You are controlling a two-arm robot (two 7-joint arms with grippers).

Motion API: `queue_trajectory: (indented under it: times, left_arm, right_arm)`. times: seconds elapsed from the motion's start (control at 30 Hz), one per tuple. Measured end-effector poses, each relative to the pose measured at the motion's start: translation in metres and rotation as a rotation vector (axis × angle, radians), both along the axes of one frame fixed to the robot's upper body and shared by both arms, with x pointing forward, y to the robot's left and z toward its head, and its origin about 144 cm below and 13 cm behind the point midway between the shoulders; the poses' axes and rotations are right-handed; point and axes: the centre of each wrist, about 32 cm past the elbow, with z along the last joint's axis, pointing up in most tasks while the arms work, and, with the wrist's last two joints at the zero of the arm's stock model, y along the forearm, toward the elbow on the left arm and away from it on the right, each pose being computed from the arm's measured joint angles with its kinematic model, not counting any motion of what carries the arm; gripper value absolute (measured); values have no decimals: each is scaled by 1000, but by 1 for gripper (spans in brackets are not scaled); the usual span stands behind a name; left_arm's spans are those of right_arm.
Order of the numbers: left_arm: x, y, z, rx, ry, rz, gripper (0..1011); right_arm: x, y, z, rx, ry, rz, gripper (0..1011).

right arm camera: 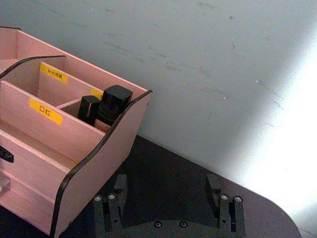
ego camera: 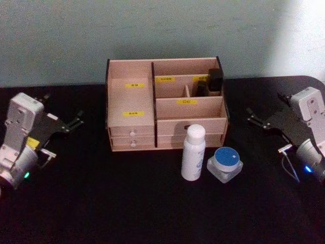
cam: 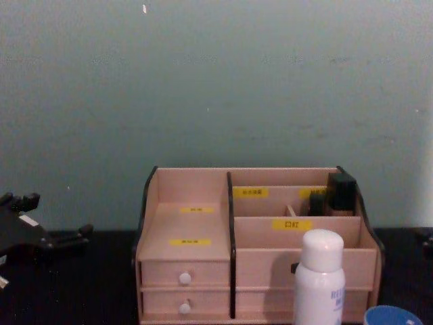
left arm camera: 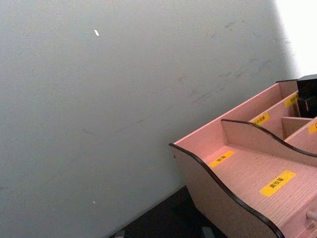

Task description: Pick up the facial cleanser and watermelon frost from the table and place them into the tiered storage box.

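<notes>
Upright on the black surface (ego camera: 127, 208), closest to the front edge, stands the facial cleanser (ego camera: 193, 152): white bottle, rounded white cap, blue lettering. Watermelon frost (ego camera: 225, 162) sits just beside it on the robot's right, a squat clear jar with its blue lid up. Can't tell if the two touch. Both are on the surface just in front of the right half of the tiered storage box (ego camera: 129, 73), not in it. From the chest view the bottle's cap overlaps the box's lower right front, and the jar's lid peeks in at the bottom edge.

Left claw (ego camera: 63, 109) is out at the left side of the surface, well apart from both items. Its fingers are spread wide and hold nothing. Right claw (ego camera: 265, 108) mirrors it at the right side, also well clear. The right wrist view shows its two fingers (right arm camera: 111, 206) far apart, with bare surface between them and nothing gripped.

Farther back, the box stands square to the robot. It is pale wood with dark edges and stepped compartments carrying yellow labels (ego camera: 133, 114). Two small drawers (ego camera: 133, 138) with white knobs sit low on the left front. A dark bottle (ego camera: 215, 79) stands in the rear right compartment, with another dark item just beside it.

Behind everything is a plain grey-green wall (ego camera: 152, 30).
</notes>
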Motion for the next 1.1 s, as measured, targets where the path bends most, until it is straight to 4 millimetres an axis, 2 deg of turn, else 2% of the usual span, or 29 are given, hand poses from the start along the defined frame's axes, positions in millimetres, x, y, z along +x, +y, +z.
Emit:
queue_trajectory:
  times: [1.1]
  left_arm:
    - [0,0,0,0,0,0,1001]
  right_arm:
    - [0,0,0,0,0,0,1002]
